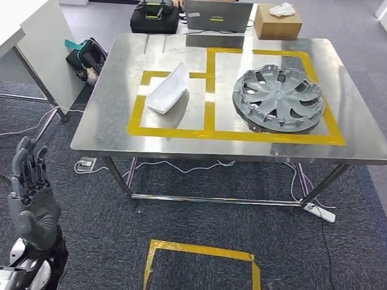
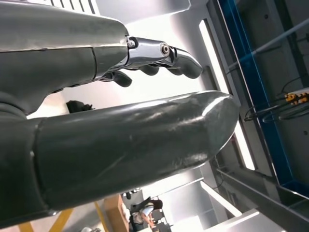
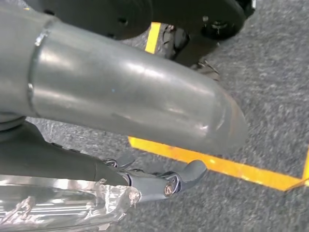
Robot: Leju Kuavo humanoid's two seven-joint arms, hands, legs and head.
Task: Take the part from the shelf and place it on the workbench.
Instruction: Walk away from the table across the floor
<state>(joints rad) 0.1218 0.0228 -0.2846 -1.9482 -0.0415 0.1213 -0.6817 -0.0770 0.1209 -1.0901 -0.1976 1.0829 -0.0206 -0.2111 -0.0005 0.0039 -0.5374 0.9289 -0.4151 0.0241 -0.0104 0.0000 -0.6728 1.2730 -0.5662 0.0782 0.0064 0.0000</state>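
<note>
A white curved plastic part [image 1: 167,89] lies inside the left yellow-taped rectangle on the steel workbench [image 1: 114,130]. A grey wheel cover [image 1: 278,99] rests in the right taped rectangle. My left hand [image 1: 29,187] is raised at the lower left, short of the bench's near left corner, fingers pointing up and apart, holding nothing. In the left wrist view my left hand [image 2: 127,145] shows a straight thumb and extended fingers [image 2: 175,55] with nothing between them. My right hand [image 3: 138,106] hangs over the grey carpet, thumb and fingers [image 3: 178,180] stretched out and empty.
A laptop [image 1: 218,16], a black bag [image 1: 154,17] and a cardboard box [image 1: 277,23] sit beyond the bench's far edge. A white table [image 1: 32,48] and a dark bag [image 1: 86,57] stand at left. Cables and a power strip [image 1: 319,211] lie under the bench. A yellow tape square [image 1: 201,263] marks the floor.
</note>
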